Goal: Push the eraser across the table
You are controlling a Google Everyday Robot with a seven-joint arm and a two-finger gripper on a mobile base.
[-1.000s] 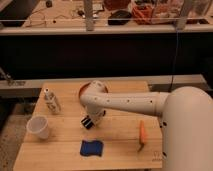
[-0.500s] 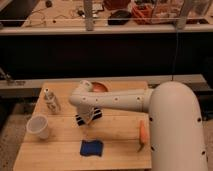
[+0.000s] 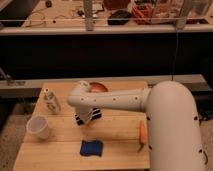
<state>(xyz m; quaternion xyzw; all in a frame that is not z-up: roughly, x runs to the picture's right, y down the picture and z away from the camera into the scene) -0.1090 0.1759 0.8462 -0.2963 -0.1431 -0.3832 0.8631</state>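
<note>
tool (image 3: 88, 117): mine, hanging low over mid-worktop at the end of my white arm (image 3: 112, 100); can't tell its grip state.
eraser: can't pick it out, likely hidden under my tool.
worktop (image 3: 60, 142): light wood planks.
blue pad (image 3: 92, 148): just in front of tool.
white cup (image 3: 39, 128): left of tool.
bottle (image 3: 51, 101): left and behind, upright.
orange bowl (image 3: 97, 87): behind tool, partly hidden by arm.
carrot (image 3: 143, 134): right of tool.
</note>
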